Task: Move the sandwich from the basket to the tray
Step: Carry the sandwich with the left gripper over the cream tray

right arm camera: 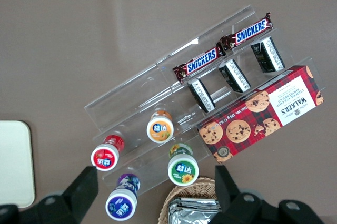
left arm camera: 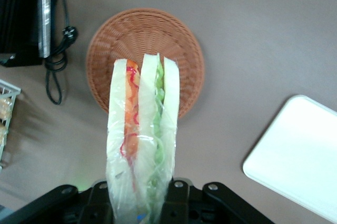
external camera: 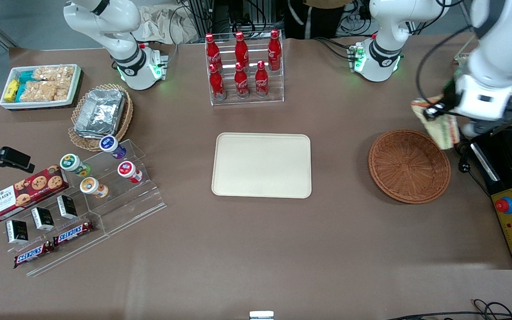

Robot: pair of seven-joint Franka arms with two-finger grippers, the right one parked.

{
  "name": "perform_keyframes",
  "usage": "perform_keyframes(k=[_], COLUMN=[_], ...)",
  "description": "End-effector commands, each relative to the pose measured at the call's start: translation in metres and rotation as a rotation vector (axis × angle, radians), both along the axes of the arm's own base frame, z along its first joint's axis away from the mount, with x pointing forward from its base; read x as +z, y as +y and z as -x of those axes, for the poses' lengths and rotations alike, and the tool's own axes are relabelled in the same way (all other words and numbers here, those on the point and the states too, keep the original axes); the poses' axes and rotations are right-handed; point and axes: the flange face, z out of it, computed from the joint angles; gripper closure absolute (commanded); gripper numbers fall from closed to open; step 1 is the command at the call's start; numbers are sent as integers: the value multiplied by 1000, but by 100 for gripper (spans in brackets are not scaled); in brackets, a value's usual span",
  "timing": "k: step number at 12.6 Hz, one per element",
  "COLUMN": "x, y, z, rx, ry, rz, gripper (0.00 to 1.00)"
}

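The table (external camera: 256,249) is brown and holds everything, with the cream tray (external camera: 262,165) flat near its middle, bare and waiting. Toward the working arm's end sits the round brown basket (external camera: 409,166), now without anything in it. Above the basket's edge, lifted well clear of the weave, hangs the gripper (left arm camera: 139,203), its jaws closed on one end of the sandwich (left arm camera: 143,129), so the wedge sticks out from the fingers with its white bread slices and orange and green filling edge-on in the wrist view. The sandwich seems wrapped in clear film.

It looks light and soft: the bread would squash under a hard pinch, and the film is probably slippery, so a firm but gentle hold across the flat bread faces near the thick end seems best. The carry to the tray and the setting down are not yet done.
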Motion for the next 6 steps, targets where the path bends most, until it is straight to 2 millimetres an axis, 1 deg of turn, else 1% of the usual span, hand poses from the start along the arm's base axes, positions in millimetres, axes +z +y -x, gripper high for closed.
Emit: perform_keyframes(k=[1, 2, 4, 5, 6], x=[-2, -8, -25, -40, -61], y=[-65, -95, -140, -164, -189], z=[6, 7, 3, 4, 3], rx=[-144, -191, -246, -258, -269], ry=[23, 23, 45, 40, 32], rz=[-8, -4, 13, 24, 46], gripper=[100, 100, 100, 100, 100])
